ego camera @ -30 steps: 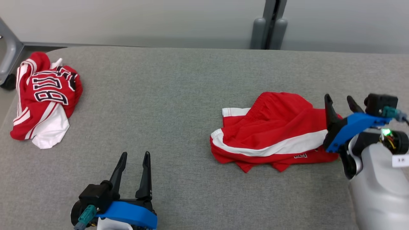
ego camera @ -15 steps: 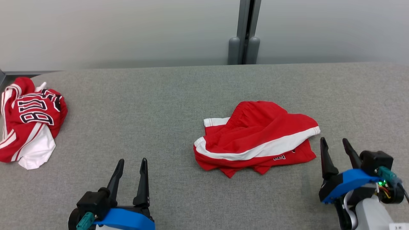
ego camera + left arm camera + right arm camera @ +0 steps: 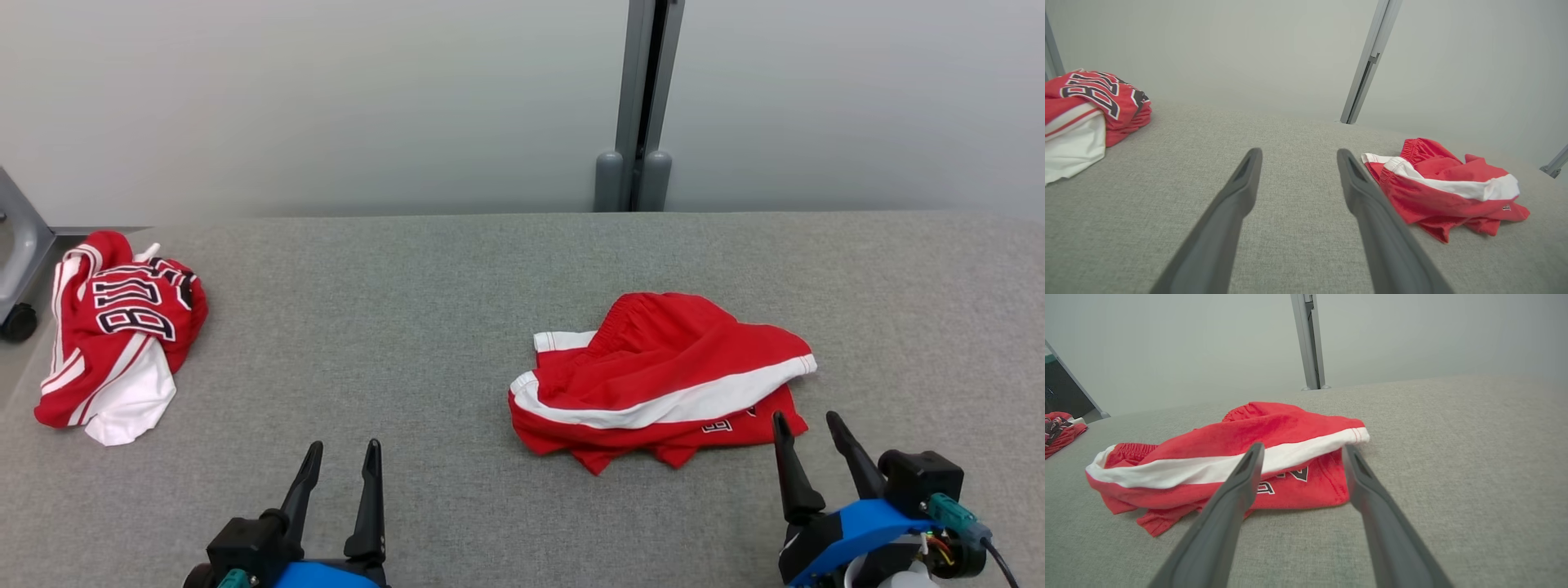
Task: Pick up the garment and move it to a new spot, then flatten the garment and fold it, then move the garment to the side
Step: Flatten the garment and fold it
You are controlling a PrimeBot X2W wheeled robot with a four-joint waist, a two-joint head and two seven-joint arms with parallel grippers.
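A: Garment [image 3: 661, 384]?
B: Red shorts, white side stripe, folded over and rumpled; lying on the right half of the bench [image 3: 392, 278], well off the right edge; nothing grips it.
A: Change since a second back?
B: Right jaws stood at its right end then; now drawn back toward the near edge, just short of the hem, spread apart, empty; left jaws likewise apart, unchanged; camera tilted up.
A: Surroundings?
B: Grey woven top; crumpled red jersey [image 3: 114, 343] by the left edge; pale wall, grey post [image 3: 645, 98] behind.
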